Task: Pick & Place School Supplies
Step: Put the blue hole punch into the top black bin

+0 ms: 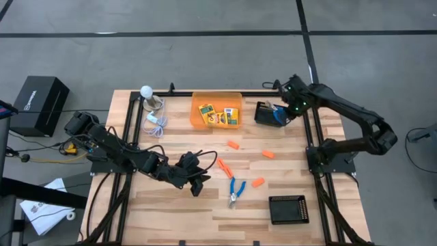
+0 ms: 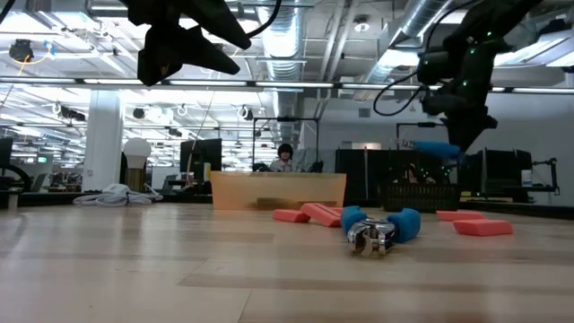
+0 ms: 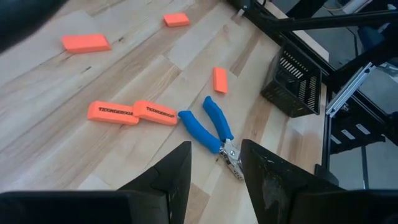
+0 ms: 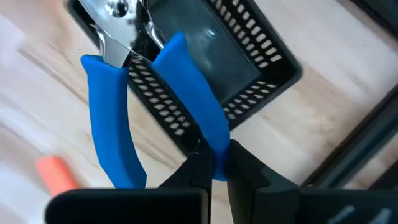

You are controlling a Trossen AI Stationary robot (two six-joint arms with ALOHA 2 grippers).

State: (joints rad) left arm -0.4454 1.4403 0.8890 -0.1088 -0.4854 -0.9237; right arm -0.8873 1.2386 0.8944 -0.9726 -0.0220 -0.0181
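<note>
Blue-handled pliers (image 3: pixel 208 127) lie flat on the table, just beyond my open left gripper (image 3: pixel 214 174), which hovers above the wood (image 1: pixel 199 181). Several orange stubby pieces (image 3: pixel 112 112) lie around them. A second blue-handled pair (image 4: pixel 186 74) is in my right gripper (image 4: pixel 214 163), which is shut on it above a black ribbed tray (image 4: pixel 261 56) at the far right (image 1: pixel 268 113). Yellow-and-green boxes (image 1: pixel 222 115) lie inside the orange bin (image 1: pixel 198 109). My right gripper pinches one blue handle (image 4: pixel 208 134) of the pliers near its free end, between the two fingers. The pair is lifted clear over the black tray. Its other handle (image 4: pixel 109 124) stands free beside it, and the metal tip (image 4: pixel 118 12) points away from the fingers.
A second black ribbed tray (image 1: pixel 288 209) sits near the table's near right corner. A white bulb-like object and coiled cable (image 1: pixel 151 109) lie at the far left. Black frame rails (image 1: pixel 314 157) run along both table sides. Bare wood lies along the near edge.
</note>
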